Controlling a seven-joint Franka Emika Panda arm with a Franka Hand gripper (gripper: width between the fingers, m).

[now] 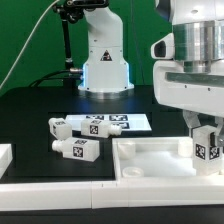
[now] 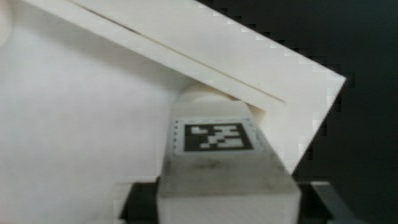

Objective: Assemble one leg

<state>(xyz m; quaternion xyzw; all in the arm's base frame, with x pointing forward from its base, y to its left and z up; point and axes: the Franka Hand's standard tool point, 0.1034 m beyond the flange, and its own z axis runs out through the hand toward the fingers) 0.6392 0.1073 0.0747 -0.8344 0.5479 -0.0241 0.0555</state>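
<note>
My gripper (image 1: pixel 205 140) is shut on a leg (image 1: pixel 207 146), a white post with a black-and-white tag, and holds it upright over the right end of the large flat white panel (image 1: pixel 150 160). In the wrist view the leg (image 2: pixel 221 150) sits between my dark fingers (image 2: pixel 146 205), its far end right at the panel's raised corner rim (image 2: pixel 249 80). I cannot tell whether its tip touches the panel. Two more legs lie on the black table: one (image 1: pixel 76 149) left of the panel, one (image 1: pixel 58 127) farther back.
The marker board (image 1: pixel 105 123) lies flat behind the panel with another leg (image 1: pixel 92 126) lying on it. A white robot base (image 1: pixel 104 60) stands at the back. A white block edge (image 1: pixel 5 157) shows at the exterior view's left.
</note>
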